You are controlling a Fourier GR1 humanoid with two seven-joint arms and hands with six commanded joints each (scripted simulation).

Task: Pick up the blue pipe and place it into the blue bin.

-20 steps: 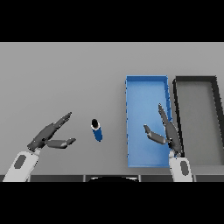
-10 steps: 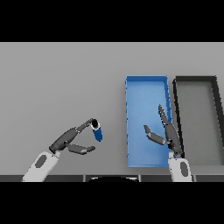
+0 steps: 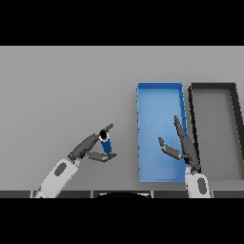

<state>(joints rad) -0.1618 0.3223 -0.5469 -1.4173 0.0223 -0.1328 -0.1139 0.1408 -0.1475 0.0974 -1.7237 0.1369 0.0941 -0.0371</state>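
Since the earlier frame the left robot hand (image 3: 93,148) has closed in on the blue pipe (image 3: 106,143), which it only touched with its fingertips half a second ago; the right robot hand (image 3: 183,147) has barely shifted. Blue pipe: short, upright or slightly tilted, dark open top, standing on the grey tabletop (image 3: 66,95) in the lower middle of the frame, left of the bins. Left robot hand: lower left, fingers along the pipe's upper end, thumb under its lower side, so the pipe is between them, not yet gripped. Right robot hand: lower right, fingers straight and pointing up the frame, thumb spread to the left, released and holding nothing, over the right edge of the blue bin (image 3: 159,90). Blue bin: centre right. Black bin (image 3: 213,86): just beside it, far right.
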